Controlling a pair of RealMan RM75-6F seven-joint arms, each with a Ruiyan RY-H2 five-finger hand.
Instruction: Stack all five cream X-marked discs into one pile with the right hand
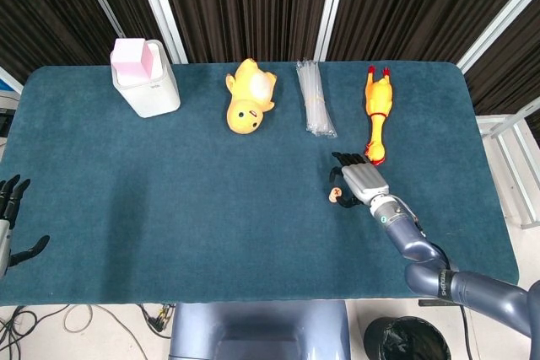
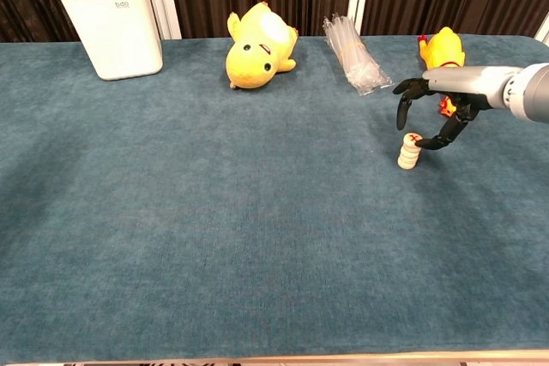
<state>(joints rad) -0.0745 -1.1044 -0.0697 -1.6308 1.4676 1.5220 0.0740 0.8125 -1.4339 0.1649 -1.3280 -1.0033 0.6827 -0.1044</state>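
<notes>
Bag of straws (image 2: 350, 55) | rubber chicken (image 1: 377, 115) | beyond right robot hand (image 2: 429, 113)

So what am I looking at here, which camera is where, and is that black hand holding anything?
It is a two-armed robot with human-like hands at a blue table. One picture looks down from its head, the other forward from its chest. The right hand arches, fingers spread, over a small pile of cream discs with a red X on top; it seems to hold nothing. The left hand waits open at the table's edge. Along the far side lie a white box, plush duck, straws and rubber chicken.
</notes>
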